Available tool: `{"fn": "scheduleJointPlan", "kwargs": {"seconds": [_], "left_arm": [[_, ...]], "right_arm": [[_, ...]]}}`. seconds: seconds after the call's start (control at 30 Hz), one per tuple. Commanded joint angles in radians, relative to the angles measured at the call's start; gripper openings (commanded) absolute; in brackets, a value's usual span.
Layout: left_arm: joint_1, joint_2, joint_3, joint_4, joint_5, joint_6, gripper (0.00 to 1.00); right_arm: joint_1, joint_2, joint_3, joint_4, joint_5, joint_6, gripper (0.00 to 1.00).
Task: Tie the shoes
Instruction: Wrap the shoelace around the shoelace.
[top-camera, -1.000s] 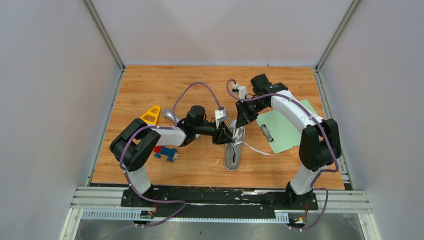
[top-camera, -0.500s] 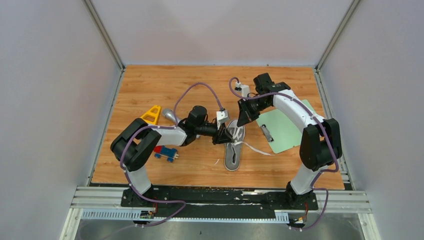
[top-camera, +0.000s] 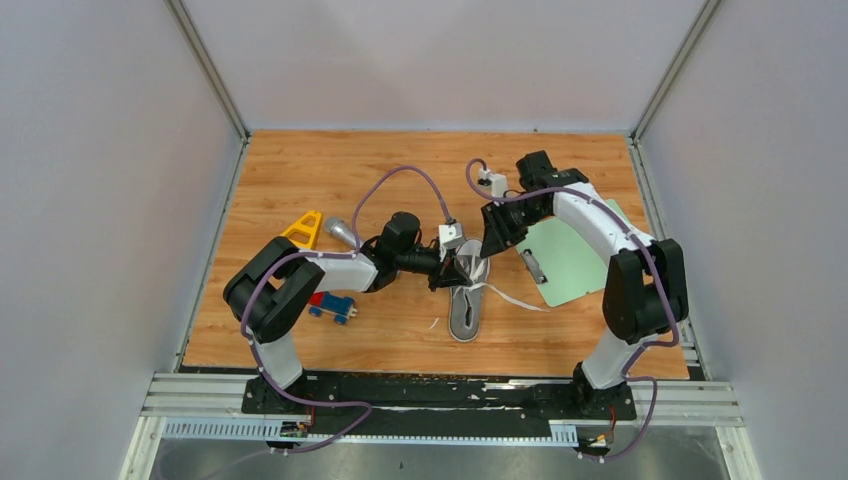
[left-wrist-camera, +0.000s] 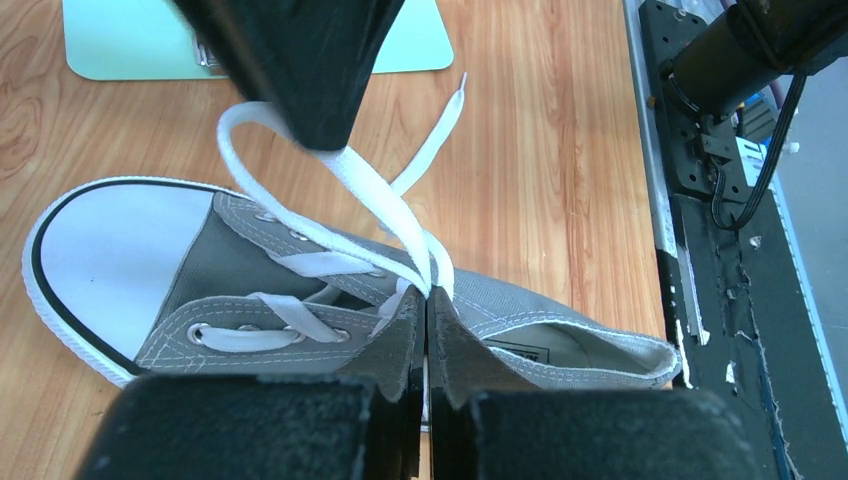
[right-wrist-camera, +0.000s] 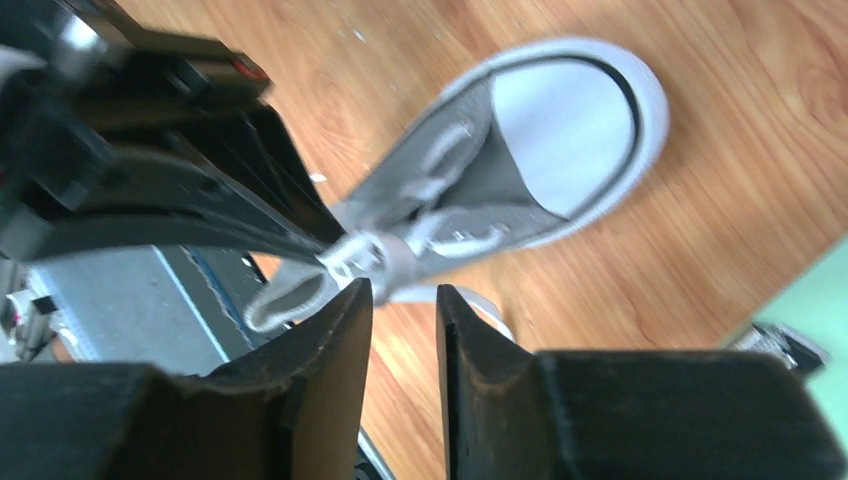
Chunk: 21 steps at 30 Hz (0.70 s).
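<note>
Mid-knot: left gripper (top-camera: 445, 273) clamps the lace (left-wrist-camera: 370, 200) crossing above the sneaker (left-wrist-camera: 200, 260). We can't tell if the narrow right gripper (right-wrist-camera: 400, 295) holds the loop (left-wrist-camera: 228, 130); next needs a taut pull

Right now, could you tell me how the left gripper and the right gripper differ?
The left gripper is shut on the white lace at the grey sneaker's eyelets; the right gripper shows a gap between its fingers, its hold unclear. The left gripper reaches in from the side opposite the green clipboard; the right gripper from the clipboard's side. Both tips are near the lacing, but apart.
</note>
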<state>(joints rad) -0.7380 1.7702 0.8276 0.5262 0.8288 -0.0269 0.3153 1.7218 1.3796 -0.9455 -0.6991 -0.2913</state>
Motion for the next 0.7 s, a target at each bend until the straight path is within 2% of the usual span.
{"fn": "scheduleJointPlan", "kwargs": {"seconds": [0.0, 0.1, 0.27, 0.4, 0.67], "left_arm": [[-0.002, -0.009, 0.01, 0.022, -0.012, 0.013, 0.0], [-0.001, -0.006, 0.011, 0.027, -0.023, 0.002, 0.0], [0.004, -0.011, -0.012, 0.069, -0.041, -0.052, 0.0], [0.006, -0.013, -0.029, 0.108, -0.049, -0.098, 0.0], [0.006, 0.001, -0.029, 0.126, -0.054, -0.136, 0.0]], "right_arm": [[-0.104, -0.112, -0.079, 0.011, 0.038, -0.139, 0.34], [-0.155, -0.186, -0.177, 0.016, 0.117, -0.282, 0.39], [-0.146, -0.346, -0.467, 0.097, 0.256, -0.534, 0.42], [-0.107, -0.465, -0.635, 0.209, 0.326, -0.645, 0.42], [-0.088, -0.383, -0.66, 0.286, 0.366, -0.679, 0.4]]}}
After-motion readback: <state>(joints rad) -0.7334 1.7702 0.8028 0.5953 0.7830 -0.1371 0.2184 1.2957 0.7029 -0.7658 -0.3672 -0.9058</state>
